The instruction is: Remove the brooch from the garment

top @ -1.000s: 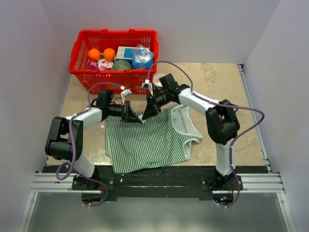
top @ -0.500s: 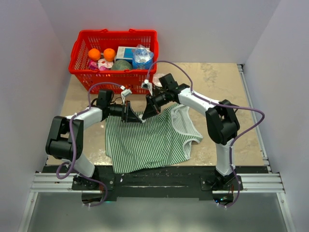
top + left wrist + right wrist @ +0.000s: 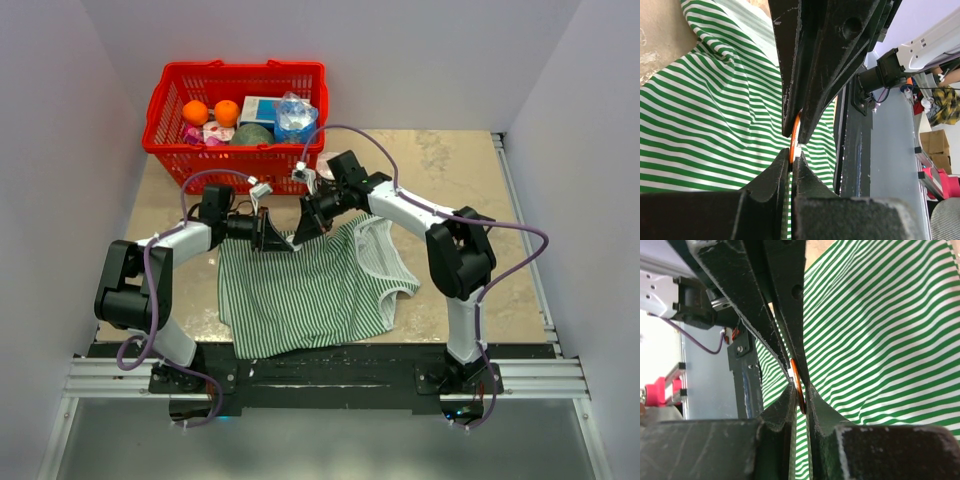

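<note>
orange-rimmed brooch point(image 3: 796, 374) edge-on, lengthwise in right claw point(image 3: 800, 391)

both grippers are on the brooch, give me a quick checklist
1. Left gripper shut on the brooch: ok, the disc's orange edge sits between its fingers.
2. Right gripper shut on the brooch from the opposite side: ok, its wrist view shows the same edge pinched.
3. No cloth caught in either grip: cannot tell, the fingers hide the contact.
4. Pin released from the garment: cannot tell, the fastening is hidden.
5. Garment lying on the table: ok, the cloth shows behind and below the fingers.
</note>
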Tool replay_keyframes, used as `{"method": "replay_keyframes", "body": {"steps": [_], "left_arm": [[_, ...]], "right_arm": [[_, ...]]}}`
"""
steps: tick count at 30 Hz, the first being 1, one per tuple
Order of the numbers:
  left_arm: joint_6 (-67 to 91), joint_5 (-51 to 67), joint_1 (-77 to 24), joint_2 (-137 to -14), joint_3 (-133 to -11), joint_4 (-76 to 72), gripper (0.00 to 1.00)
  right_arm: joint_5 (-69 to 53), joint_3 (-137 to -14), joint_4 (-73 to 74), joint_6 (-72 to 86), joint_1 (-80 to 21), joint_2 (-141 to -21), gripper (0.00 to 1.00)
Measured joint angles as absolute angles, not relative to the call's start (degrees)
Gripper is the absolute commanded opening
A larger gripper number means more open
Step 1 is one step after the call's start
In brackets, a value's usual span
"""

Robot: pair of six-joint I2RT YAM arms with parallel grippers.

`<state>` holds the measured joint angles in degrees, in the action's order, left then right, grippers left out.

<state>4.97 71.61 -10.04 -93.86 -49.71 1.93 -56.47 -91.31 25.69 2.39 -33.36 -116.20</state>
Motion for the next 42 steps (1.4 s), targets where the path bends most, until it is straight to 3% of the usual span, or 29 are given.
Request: {"method": "replay_keyframes", "body": {"steps": [15,21,24,30,35,42], "left_arm": [[7.14,71.83,-9.45,-94.7,-51.16,-2.22,0.0],[7.97,72.82,-9.34,-95.15,-52.34,-3.18,0.0],[7.86,73.3,-9.34,-95.24,-52.75,-3.6,0.0],[6.28,73.89,-10.46,-96.82,-52.77,0.86,0.0],[3.33,73.67,-10.5,-98.0,-54.0,4.97,0.0],[-5.04,69.73,-10.52,-98.45,-57.49,13.39,0.0]], "right_arm": [[-50.63,-91.22,22.24,14.9,-32.69,-114.15,0.01],[-55.2,-89.45,16.38,19.75,-31.16,-114.17,0.18],[-56.69,-89.1,14.2,21.67,-30.65,-114.17,0.33],[-59.9,-89.47,6.35,22.65,-29.08,-114.15,0.38],[-58.61,-91.64,10.59,14.9,-28.8,-114.06,0.36],[-46.22,-92.99,22.37,-3.36,-28.86,-109.21,0.36]]}}
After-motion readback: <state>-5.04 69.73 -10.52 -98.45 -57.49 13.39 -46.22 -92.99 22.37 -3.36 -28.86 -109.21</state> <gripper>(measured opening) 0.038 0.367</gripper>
